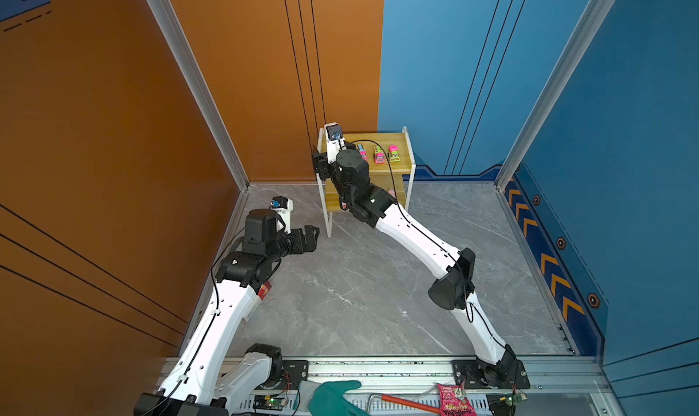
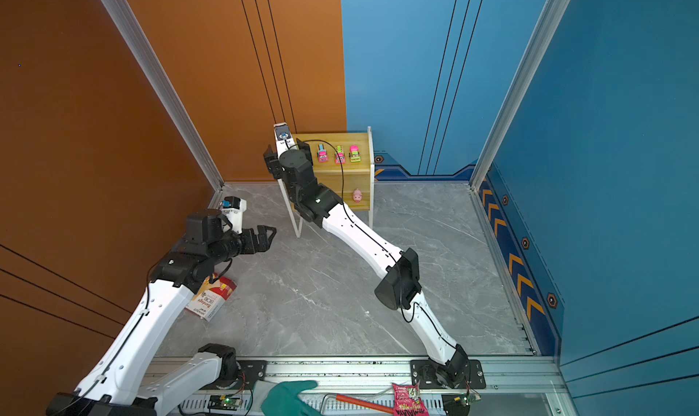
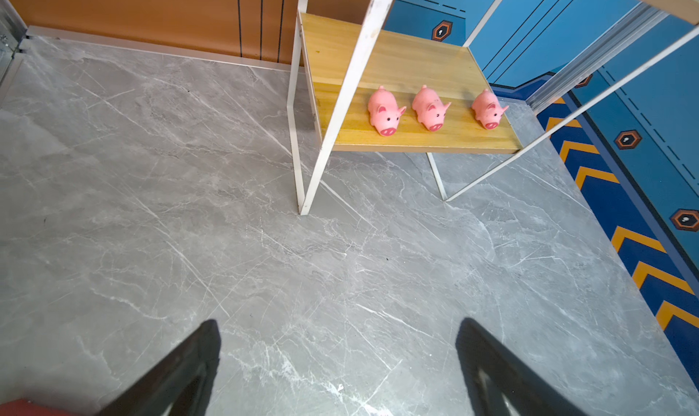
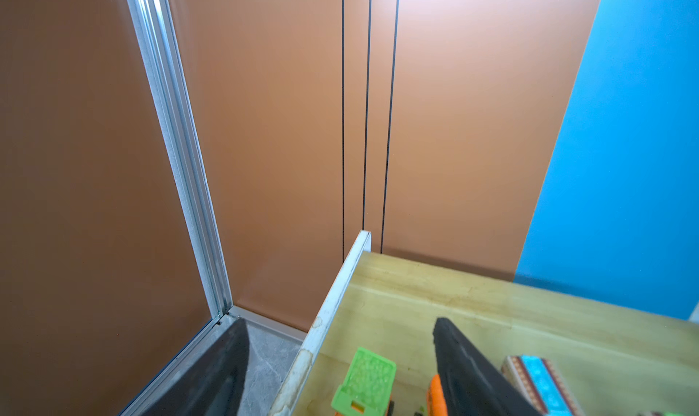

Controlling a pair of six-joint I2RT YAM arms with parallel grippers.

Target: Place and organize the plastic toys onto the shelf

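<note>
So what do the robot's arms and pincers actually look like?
Both arms, left arm and right arm, have white plastic shells with black rounded joints and a thin black cable running alongside. The left pincer and right pincer are black, with two tapered fingers. Each wrist carries a small white-housed camera.

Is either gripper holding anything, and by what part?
Nothing is held. Left gripper is open over the table; right gripper stands open astride the green truck on the shelf.
</note>
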